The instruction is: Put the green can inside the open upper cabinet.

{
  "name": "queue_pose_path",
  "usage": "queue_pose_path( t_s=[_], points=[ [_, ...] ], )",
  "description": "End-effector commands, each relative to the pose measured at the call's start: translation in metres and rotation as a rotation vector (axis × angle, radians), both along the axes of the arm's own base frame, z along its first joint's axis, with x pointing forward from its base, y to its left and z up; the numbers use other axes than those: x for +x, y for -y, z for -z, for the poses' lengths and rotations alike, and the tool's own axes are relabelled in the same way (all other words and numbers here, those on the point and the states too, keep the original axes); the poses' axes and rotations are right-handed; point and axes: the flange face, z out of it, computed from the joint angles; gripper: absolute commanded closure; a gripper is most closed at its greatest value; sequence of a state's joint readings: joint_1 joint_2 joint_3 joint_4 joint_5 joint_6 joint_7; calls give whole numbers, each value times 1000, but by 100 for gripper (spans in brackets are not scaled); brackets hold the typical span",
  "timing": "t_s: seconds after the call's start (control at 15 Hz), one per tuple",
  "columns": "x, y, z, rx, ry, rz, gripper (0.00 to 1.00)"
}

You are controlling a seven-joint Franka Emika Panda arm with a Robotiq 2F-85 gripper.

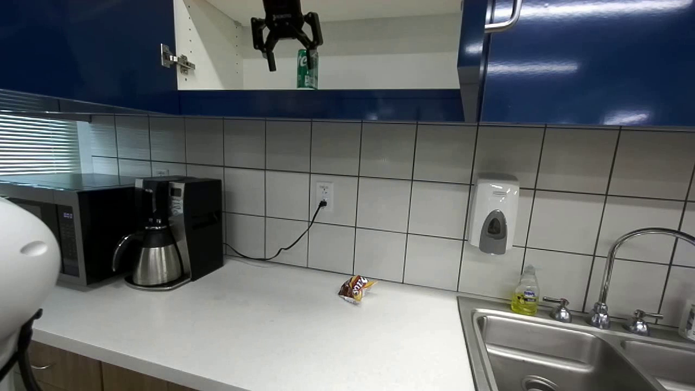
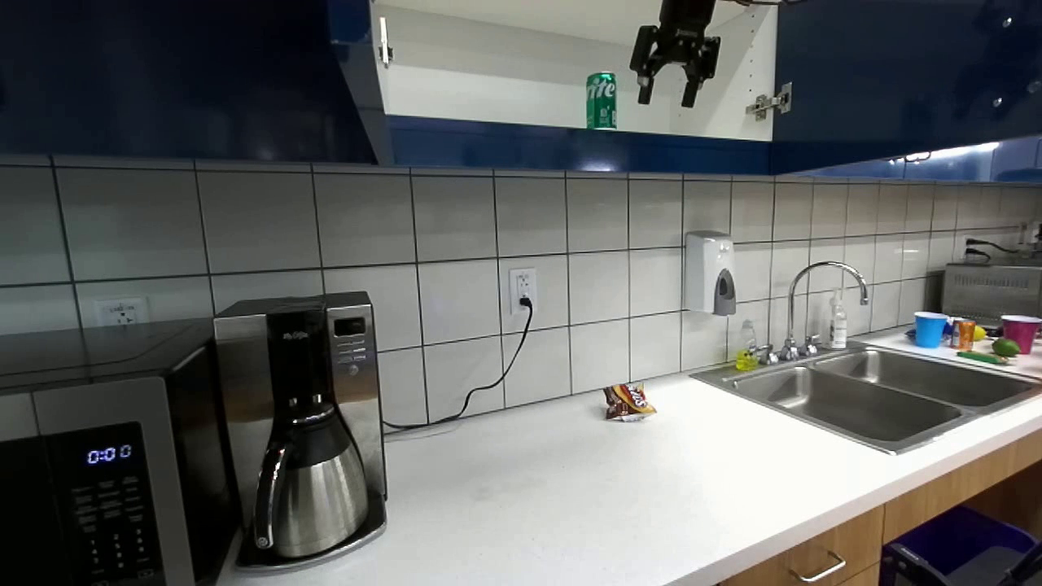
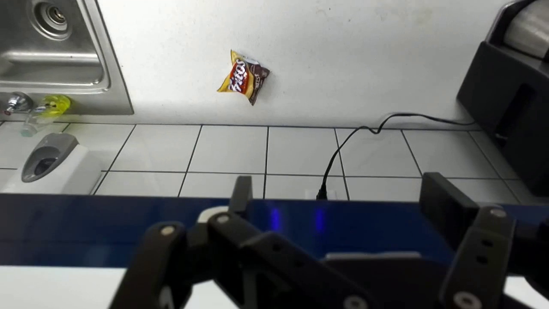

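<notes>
The green can (image 1: 305, 76) stands upright inside the open upper cabinet (image 1: 391, 65), near its front edge. In an exterior view the can (image 2: 601, 102) and the cabinet's white interior (image 2: 488, 89) show clearly. My gripper (image 1: 291, 62) is open, points down and is at the cabinet's opening. A finger overlaps the can in that view. In an exterior view the gripper (image 2: 667, 94) is visibly apart from the can. In the wrist view nothing lies between the open jaws (image 3: 337, 189). A pale rounded edge behind the left finger there may be the can's top; I cannot tell.
Blue cabinet doors (image 1: 87, 54) (image 2: 904, 81) flank the opening, and a blue front ledge (image 1: 326, 103) runs below it. On the counter are a chip bag (image 1: 355, 288), a coffee maker (image 1: 203, 228) and a microwave (image 2: 106, 456). A soap dispenser (image 1: 495, 214) hangs near the sink (image 1: 472, 347).
</notes>
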State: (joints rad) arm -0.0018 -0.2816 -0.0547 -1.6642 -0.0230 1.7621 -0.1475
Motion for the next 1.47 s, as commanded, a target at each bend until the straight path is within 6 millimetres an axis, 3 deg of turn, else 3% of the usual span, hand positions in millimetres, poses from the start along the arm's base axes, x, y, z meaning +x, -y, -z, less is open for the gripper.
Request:
queue_pose_path(
  t_s=[0.0, 0.33, 0.67, 0.73, 0.93, 1.4],
  points=[
    [-40, -1, 39, 1, -18, -53, 0],
    [-64, -3, 100, 1, -90, -77, 0],
    [-71, -2, 157, -11, -157, -76, 0],
    [-61, -4, 145, 4, -162, -50, 0],
    [-63, -4, 162, 6, -182, -51, 0],
    [-65, -3, 159, 6, -175, -51, 0]
  ],
)
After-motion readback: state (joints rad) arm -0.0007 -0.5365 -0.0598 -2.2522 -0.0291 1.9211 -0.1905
